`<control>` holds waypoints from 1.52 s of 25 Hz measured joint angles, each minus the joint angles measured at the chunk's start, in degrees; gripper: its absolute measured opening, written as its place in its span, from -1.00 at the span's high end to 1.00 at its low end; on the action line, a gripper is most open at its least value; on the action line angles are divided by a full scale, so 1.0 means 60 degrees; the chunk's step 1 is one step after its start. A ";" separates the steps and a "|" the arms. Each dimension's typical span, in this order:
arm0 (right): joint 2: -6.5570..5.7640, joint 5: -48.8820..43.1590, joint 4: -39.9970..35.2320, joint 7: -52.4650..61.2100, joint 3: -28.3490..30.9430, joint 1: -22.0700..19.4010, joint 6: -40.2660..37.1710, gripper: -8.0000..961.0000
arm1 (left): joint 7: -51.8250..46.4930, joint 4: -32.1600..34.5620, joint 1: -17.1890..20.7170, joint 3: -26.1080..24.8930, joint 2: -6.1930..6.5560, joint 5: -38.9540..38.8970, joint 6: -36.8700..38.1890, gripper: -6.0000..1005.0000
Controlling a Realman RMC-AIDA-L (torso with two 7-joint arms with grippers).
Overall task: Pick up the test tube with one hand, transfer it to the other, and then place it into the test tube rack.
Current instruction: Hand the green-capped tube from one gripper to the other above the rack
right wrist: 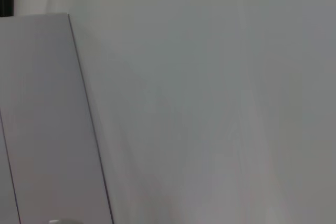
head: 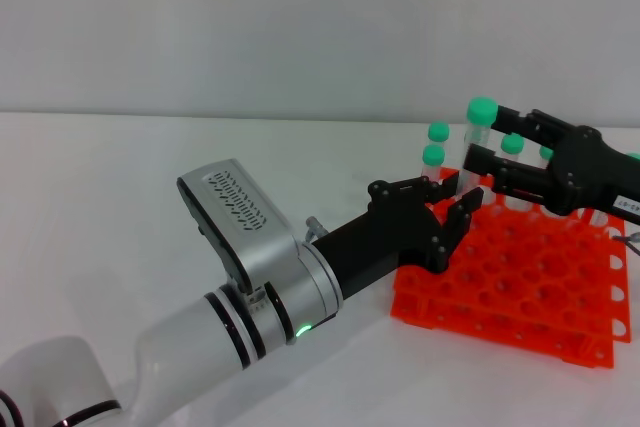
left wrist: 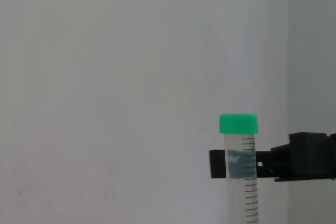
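Handover not yet done: my left pincer gripped the test tube (head: 478, 137); right pincer stood open; lowering into the test tube rack (head: 520, 292) remained.

White table (head: 120, 207) fills the lower two thirds of the head frame; surface matte, evenly lit. Pale grey wall (head: 250, 27) across the top third, meeting the table along a straight horizontal line. Four spare green-capped tubes stand upright at centre right: one (head: 438, 134) highest, one (head: 433, 156) just below it, one (head: 512, 145) further right, one (head: 547, 154) partly hidden. Right wrist frame: light grey panel (right wrist: 42, 119) at left, with a slanted dark edge against a plain grey wall.
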 joint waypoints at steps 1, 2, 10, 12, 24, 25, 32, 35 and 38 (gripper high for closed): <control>0.0038 -0.0051 -0.0002 -0.0008 -0.0008 0.0061 0.0080 -0.74 | 0.0001 0.0003 -0.0002 0.0001 0.0001 0.0002 -0.0008 0.61; 0.0060 -0.0093 -0.0002 -0.0016 -0.0009 0.0092 0.0144 -0.74 | 0.0001 0.0004 -0.0004 0.0003 0.0003 0.0003 -0.0013 0.61; 0.0200 -0.0441 -0.0002 -0.0084 0.0009 0.0367 0.0691 -0.74 | 0.0004 0.0012 -0.0047 0.0034 0.0004 0.0012 -0.0231 0.61; 0.0207 -0.0449 -0.0002 -0.0180 0.0010 0.0377 0.0693 -0.71 | 0.0004 0.0015 -0.0060 0.0034 0.0004 0.0012 -0.0281 0.61; 0.0249 -0.0428 -0.0010 -0.0587 0.0486 0.0192 0.0759 -0.20 | 0.0004 0.0018 -0.0077 0.0030 0.0000 0.0009 -0.0415 0.61; 0.0296 -0.0436 -0.0010 -0.0698 0.0689 0.0122 0.0762 -0.11 | 0.0004 0.0018 -0.0079 0.0031 -0.0002 0.0009 -0.0432 0.61; 0.0350 -0.0493 -0.0007 -0.0924 0.0928 -0.0027 0.0751 0.40 | 0.0012 0.0032 -0.0035 0.0028 -0.0013 0.0000 -0.0480 0.61; 0.0345 -0.0570 -0.0012 -0.0890 0.0942 -0.0019 0.0765 0.47 | 0.0011 0.0031 -0.0018 0.0001 -0.0019 0.0012 -0.0498 0.61; 0.0346 -0.0582 -0.0014 -0.0882 0.0958 -0.0018 0.0739 0.47 | 0.0017 0.0029 -0.0009 -0.0023 -0.0023 -0.0020 -0.0507 0.61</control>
